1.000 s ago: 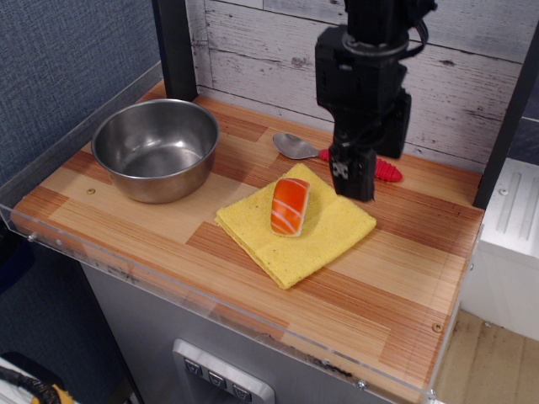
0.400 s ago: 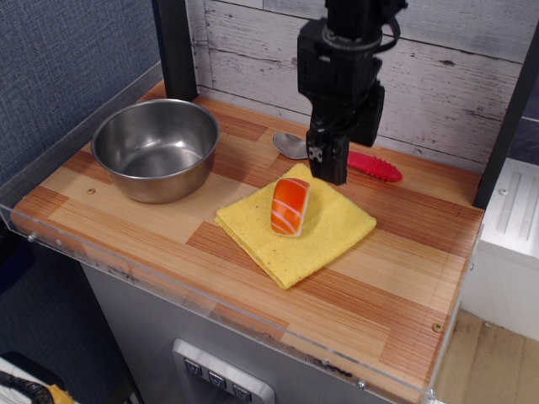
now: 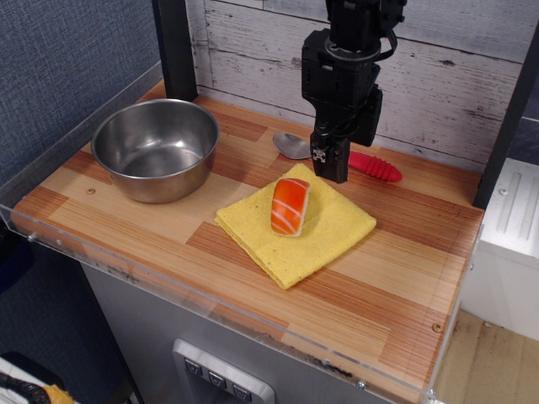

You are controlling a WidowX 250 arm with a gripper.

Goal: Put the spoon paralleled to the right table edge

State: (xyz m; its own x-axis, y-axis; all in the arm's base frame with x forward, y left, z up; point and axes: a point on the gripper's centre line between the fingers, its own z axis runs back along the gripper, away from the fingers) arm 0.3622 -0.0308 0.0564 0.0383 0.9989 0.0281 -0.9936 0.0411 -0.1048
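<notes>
The spoon lies near the back wall, its silver bowl [image 3: 292, 146] pointing left and its ribbed red handle [image 3: 376, 168] pointing right, roughly along the back edge. My black gripper [image 3: 330, 167] hangs over the spoon's neck and hides it. The fingers are wide open; I cannot tell if they touch the spoon. The right table edge [image 3: 459, 290] is the short side of the wood-plank top, with a small screw [image 3: 436, 326] near its front corner.
A yellow cloth [image 3: 295, 223] lies mid-table with a salmon sushi piece [image 3: 290, 205] on it. A steel bowl [image 3: 156, 147] stands at the left. A clear acrylic rim [image 3: 210, 295] runs along the front. A black post [image 3: 175, 46] stands at the back left.
The gripper has moved left from over the red handle's end to over the spoon's neck. The spoon, cloth and sushi have not moved.
</notes>
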